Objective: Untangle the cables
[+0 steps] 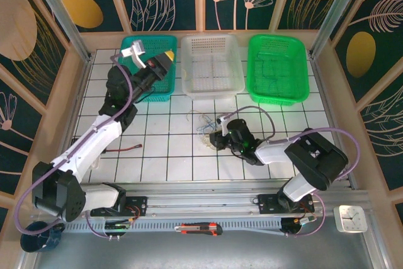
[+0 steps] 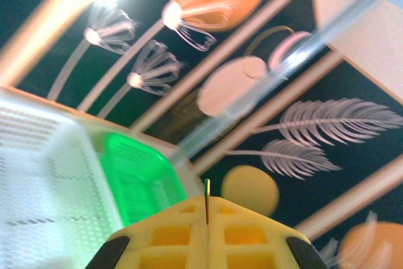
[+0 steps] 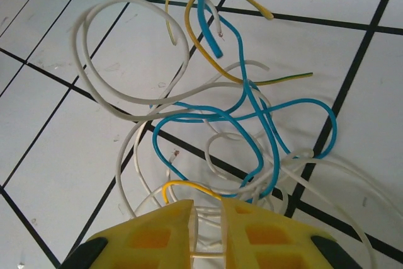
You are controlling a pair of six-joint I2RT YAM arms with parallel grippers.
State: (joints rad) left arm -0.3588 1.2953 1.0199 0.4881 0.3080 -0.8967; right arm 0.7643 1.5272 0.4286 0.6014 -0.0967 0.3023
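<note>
The cables (image 1: 204,125) lie in a loose tangle on the white tiles mid-table. Up close they are looping blue (image 3: 252,111), whitish (image 3: 107,86) and yellow-olive (image 3: 201,61) strands crossing one another. My right gripper (image 1: 216,138) sits low at the tangle's near edge. Its jaws (image 3: 208,209) stand a narrow gap apart, with whitish strands running through the gap and a yellow loop at the tips. My left gripper (image 1: 169,60) is raised over the teal basket. It (image 2: 206,201) is shut on a thin olive cable end that pokes out between the fingers.
Three baskets line the back: teal (image 1: 135,51), clear white (image 1: 211,86) and green (image 1: 277,96). A short red wire (image 1: 129,149) lies on the tiles at the left. A box cutter (image 1: 200,228) and a small clock (image 1: 350,217) rest by the near rail.
</note>
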